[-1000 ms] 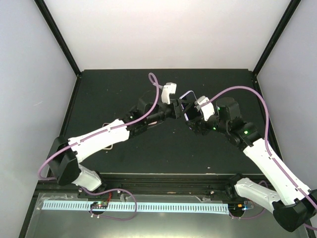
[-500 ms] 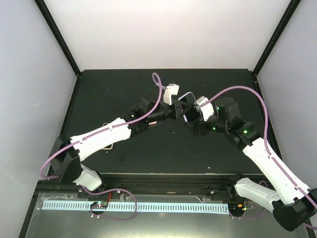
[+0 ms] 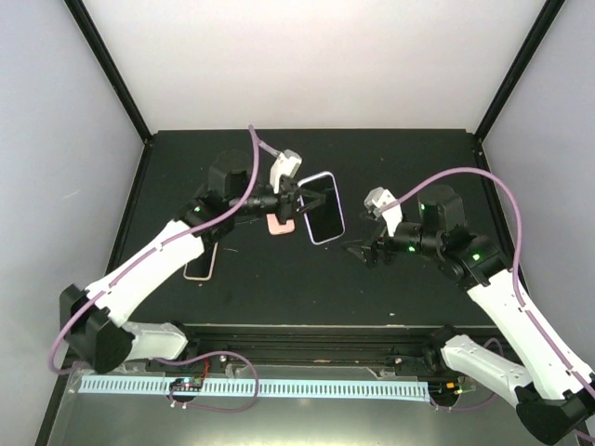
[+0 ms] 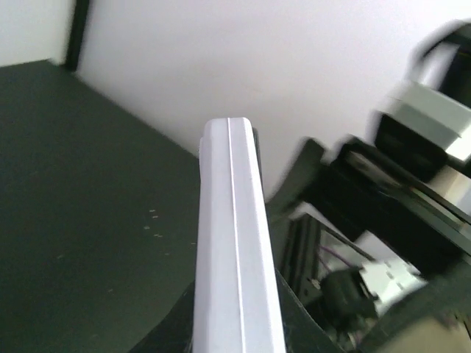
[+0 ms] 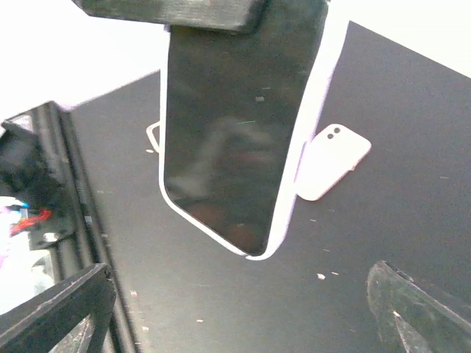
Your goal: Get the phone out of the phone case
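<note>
Spreading its jaws wide and empty, the right gripper (image 3: 361, 251) hangs near-side and right of the phone (image 3: 323, 212), apart from it. The phone, a flat slab of glossy black glass with a rounded white rim, is lifted off the matte black bench (image 3: 418, 167). The left gripper (image 3: 302, 198) pinches it near one end. Just left of it on the bench lies a pale pink, round-cornered piece (image 3: 279, 224) with two lens rings.

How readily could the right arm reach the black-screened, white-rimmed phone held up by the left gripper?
Probably yes: the white-rimmed phone faces the open right gripper with nothing between them, and the left gripper holds only its upper end.
</note>
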`<action>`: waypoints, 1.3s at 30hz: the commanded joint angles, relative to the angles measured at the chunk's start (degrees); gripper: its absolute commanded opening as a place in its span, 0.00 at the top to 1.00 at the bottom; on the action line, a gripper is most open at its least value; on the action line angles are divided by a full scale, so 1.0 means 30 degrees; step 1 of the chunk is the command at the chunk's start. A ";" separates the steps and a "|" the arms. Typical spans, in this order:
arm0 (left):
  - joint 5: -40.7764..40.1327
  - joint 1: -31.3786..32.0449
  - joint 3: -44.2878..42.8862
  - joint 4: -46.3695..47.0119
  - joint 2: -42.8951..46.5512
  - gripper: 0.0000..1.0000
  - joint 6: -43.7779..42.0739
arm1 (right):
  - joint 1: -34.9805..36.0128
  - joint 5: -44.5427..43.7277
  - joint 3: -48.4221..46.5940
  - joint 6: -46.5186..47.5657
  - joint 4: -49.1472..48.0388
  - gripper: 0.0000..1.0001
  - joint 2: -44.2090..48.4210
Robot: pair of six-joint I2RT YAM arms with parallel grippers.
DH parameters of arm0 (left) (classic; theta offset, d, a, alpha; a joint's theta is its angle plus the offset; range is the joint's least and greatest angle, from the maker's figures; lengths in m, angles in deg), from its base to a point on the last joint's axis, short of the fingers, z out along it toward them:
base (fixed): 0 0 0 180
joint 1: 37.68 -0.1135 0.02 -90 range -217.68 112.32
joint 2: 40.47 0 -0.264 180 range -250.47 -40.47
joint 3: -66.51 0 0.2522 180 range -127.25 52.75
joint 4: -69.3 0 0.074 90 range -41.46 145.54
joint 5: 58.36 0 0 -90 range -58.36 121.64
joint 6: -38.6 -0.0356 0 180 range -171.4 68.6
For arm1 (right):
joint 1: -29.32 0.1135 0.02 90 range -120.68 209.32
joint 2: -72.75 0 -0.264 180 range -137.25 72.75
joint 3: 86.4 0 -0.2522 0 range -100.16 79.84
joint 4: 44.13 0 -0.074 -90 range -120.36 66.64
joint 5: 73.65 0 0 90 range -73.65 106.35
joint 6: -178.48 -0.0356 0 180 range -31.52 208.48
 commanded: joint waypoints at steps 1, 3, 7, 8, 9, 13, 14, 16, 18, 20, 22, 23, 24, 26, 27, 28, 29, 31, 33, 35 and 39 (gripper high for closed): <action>0.5044 0.0080 0.1154 0.2095 0.2746 0.98 -0.3521 | 0.0118 0.4154 0.0391 0.1543 0.0037 0.09 0.0240; 0.5465 0.0047 0.1961 0.2259 0.3463 0.98 -0.4597 | 0.0129 0.5676 0.0613 0.2648 0.0240 0.13 -0.0168; 0.6001 0.0045 0.2782 0.2549 0.4103 0.99 -0.5616 | 0.0136 0.7754 0.0710 0.4125 0.0773 0.21 -0.1108; 0.6164 0.0034 0.2991 0.2709 0.4183 0.98 -0.5647 | 0.0137 0.8415 0.0676 0.4643 0.1060 0.23 -0.1334; 0.6320 0.0021 0.3178 0.2776 0.4230 0.98 -0.5680 | 0.0159 0.9169 0.0617 0.5360 0.1498 0.26 -0.1523; 0.6606 0.0000 0.3973 0.3357 0.4219 0.98 -0.5714 | 0.0346 1.0689 0.0448 0.7462 0.2512 0.33 -0.1978; 0.6767 -0.0005 0.4096 0.3557 0.4117 0.98 -0.5575 | 0.0404 1.0786 0.0336 0.7682 0.2665 0.35 -0.2157; 0.7164 -0.0002 0.4202 0.3688 0.3886 0.99 -0.5383 | 0.0555 1.0820 0.0033 0.8054 0.3068 0.41 -0.2514; 0.7419 0.0006 0.4186 0.3691 0.3657 0.98 -0.5311 | 0.0772 1.0687 -0.0180 0.8378 0.3391 0.44 -0.2815; 0.7475 0.0005 0.4179 0.3760 0.3526 0.98 -0.5183 | 0.1063 1.0107 -0.0251 0.8536 0.3586 0.46 -0.2996; 0.7440 -0.0038 0.4175 0.3782 0.3499 0.98 -0.5084 | 0.1337 0.9622 -0.0341 0.8802 0.3906 0.47 -0.3039; 0.7428 -0.0021 0.4139 0.3870 0.3522 0.98 -0.4969 | 0.1400 0.9429 -0.0352 0.8915 0.4004 0.48 -0.3015; 0.7412 -0.0048 0.4124 0.3899 0.3568 0.99 -0.4863 | 0.1444 0.9267 -0.0332 0.8999 0.4093 0.49 -0.2986; 0.7451 -0.0121 0.4092 0.3918 0.3682 0.98 -0.4676 | 0.1509 0.9083 -0.0290 0.9109 0.4229 0.52 -0.2846; 0.7554 -0.0126 0.4103 0.3960 0.3757 0.98 -0.4610 | 0.1535 0.8996 -0.0209 0.9126 0.4253 0.54 -0.2767; 0.7670 -0.0124 0.4097 0.3947 0.3847 0.99 -0.4551 | 0.1556 0.8934 -0.0101 0.9106 0.4205 0.55 -0.2673; 0.7805 -0.0116 0.4137 0.3953 0.3964 0.99 -0.4533 | 0.1607 0.8834 0.0055 0.9060 0.4114 0.55 -0.2570; 0.8079 -0.0114 0.4210 0.3987 0.4178 0.98 -0.4422 | 0.1798 0.8498 0.0397 0.9004 0.3871 0.57 -0.2370; 0.8218 -0.0121 0.4366 0.4415 0.4450 0.99 -0.4086 | 0.2135 0.8073 0.0731 0.9048 0.3684 0.58 -0.2163; 0.8453 -0.0127 0.4567 0.4974 0.4691 0.98 -0.3673 | 0.2565 0.7624 0.0909 0.9165 0.3580 0.60 -0.1996; 0.8567 -0.0123 0.4728 0.5347 0.4843 0.98 -0.3232 | 0.3128 0.7240 0.1019 0.9497 0.3500 0.65 -0.2100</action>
